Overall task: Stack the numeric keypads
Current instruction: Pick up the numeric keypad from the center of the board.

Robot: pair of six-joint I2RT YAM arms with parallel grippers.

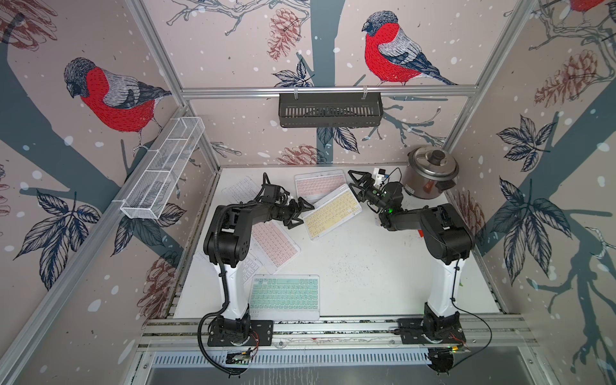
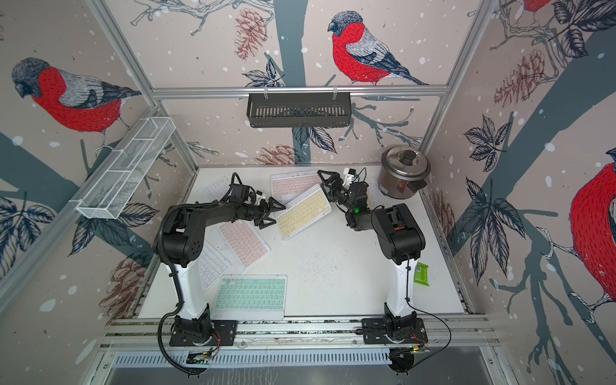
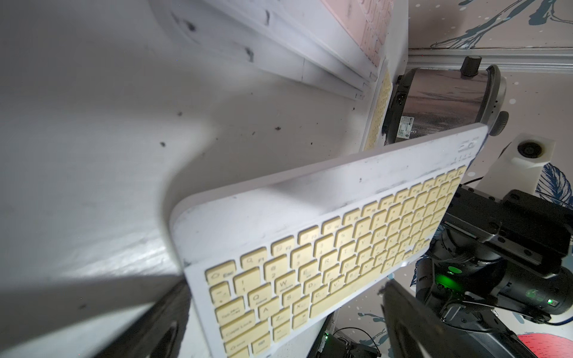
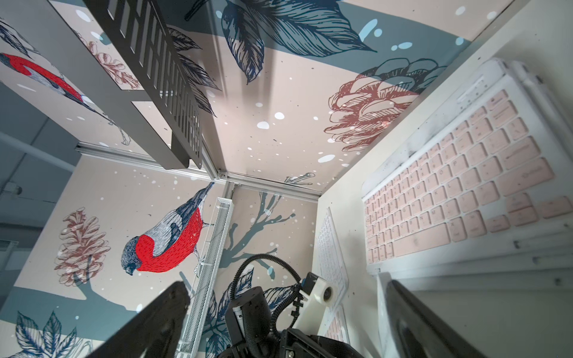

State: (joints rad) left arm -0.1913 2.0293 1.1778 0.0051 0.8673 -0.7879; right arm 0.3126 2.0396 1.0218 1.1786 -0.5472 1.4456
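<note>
Left wrist view: short end of yellow keypad (image 3: 325, 248) sits btw. wide-open left fingers (image 3: 409, 322), not gripped; right fingers (image 4: 421, 328) also spread wide, empty, near its opposite end.

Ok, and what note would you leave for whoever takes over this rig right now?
Left gripper: open at the near end of the yellow keypad, holding nothing.
Right gripper: open at its far end, holding nothing.
Done: the yellow keypad lies askew, partly over the back pink keypad, which tops a small pile.
Still loose: mint keypad at the front, second pink keypad, near white keypad, far white keypad.
Left: square the yellow one, then stack the rest.
</note>
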